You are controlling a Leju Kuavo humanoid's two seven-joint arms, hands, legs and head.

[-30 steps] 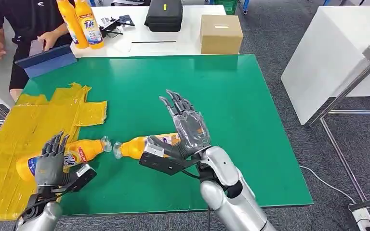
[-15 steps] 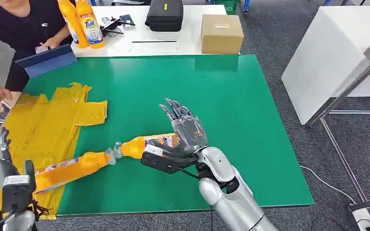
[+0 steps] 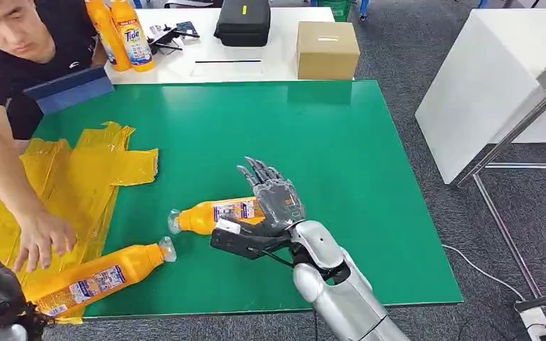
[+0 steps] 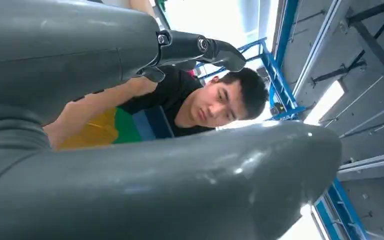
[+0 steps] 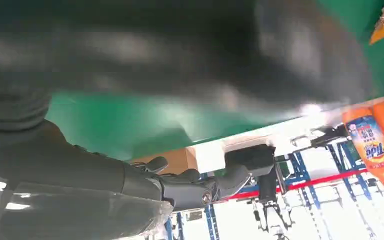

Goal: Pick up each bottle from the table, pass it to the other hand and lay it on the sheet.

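Green table (image 3: 370,177) bears 2 orange labelled bottles (image 3: 217,213), both lying flat.

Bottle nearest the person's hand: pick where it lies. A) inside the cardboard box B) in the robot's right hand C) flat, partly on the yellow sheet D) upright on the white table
C: the bottle lies on its side at the near left, its base end on the yellow sheet, cap over the green table, beside the person's hand.
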